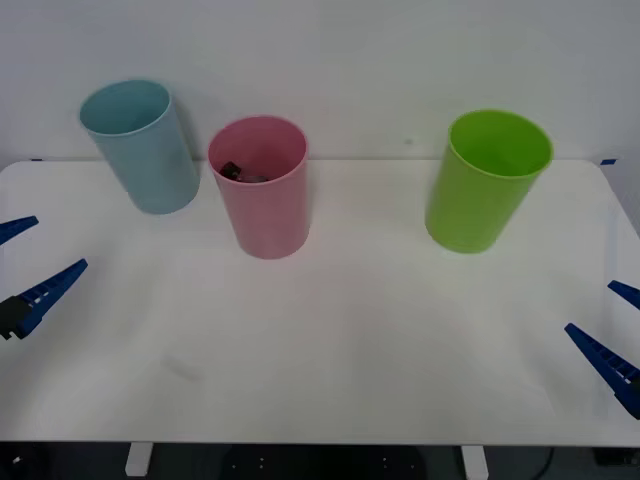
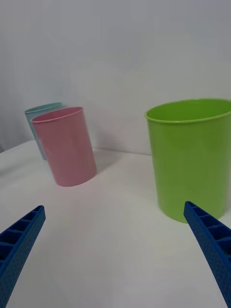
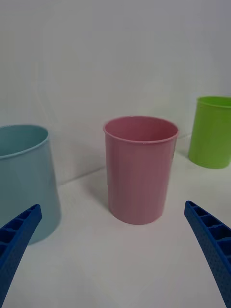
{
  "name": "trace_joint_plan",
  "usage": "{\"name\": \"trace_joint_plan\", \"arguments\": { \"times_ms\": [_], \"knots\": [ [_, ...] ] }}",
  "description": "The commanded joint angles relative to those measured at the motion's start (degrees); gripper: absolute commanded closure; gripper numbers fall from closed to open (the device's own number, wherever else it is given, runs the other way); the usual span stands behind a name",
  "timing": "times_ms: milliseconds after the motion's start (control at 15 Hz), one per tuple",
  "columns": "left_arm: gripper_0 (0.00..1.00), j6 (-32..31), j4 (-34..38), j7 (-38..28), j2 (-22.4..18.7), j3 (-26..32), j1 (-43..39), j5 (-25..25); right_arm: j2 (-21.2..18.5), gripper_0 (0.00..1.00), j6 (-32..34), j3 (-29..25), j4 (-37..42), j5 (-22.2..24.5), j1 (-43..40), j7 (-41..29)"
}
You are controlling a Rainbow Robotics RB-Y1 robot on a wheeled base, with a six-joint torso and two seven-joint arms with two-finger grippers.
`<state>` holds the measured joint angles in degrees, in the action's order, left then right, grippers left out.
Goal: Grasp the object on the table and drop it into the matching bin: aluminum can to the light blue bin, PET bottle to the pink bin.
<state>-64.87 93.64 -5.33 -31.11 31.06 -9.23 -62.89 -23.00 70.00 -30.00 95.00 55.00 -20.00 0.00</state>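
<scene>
A dark-capped PET bottle (image 1: 240,172) lies inside the pink bin (image 1: 262,190), only its top showing past the rim. The pink bin (image 3: 139,168) stands upright at the back of the white table (image 1: 330,350), with the light blue bin (image 1: 140,145) just to its left. My left gripper (image 1: 30,262) hangs open at the table's left edge, nothing between its blue fingers (image 3: 17,236). Over the right edge, my right gripper (image 1: 612,326) is open and empty too, its fingers (image 2: 211,240) spread wide.
A lime green bin (image 1: 487,180) stands at the back right, close in front of the right gripper in the right wrist view (image 2: 192,154). A white wall runs behind the table.
</scene>
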Motion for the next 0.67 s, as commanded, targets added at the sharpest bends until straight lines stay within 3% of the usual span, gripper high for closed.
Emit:
{"name": "trace_joint_plan", "arguments": {
  "times_ms": [67, 667],
  "knots": [
    [0.0, -1.9, 0.1, 1.4, -0.8, 0.8, -2.7, -0.2, 0.0, 0.0, 0.0, 0.0, 0.0, 0.0, 0.0, 0.0],
    [0.0, -5.0, 0.1, 3.0, -2.4, 1.1, -11.2, 3.3, 0.0, 0.0, 0.0, 0.0, 0.0, 0.0, 0.0, 0.0]
  ]
}}
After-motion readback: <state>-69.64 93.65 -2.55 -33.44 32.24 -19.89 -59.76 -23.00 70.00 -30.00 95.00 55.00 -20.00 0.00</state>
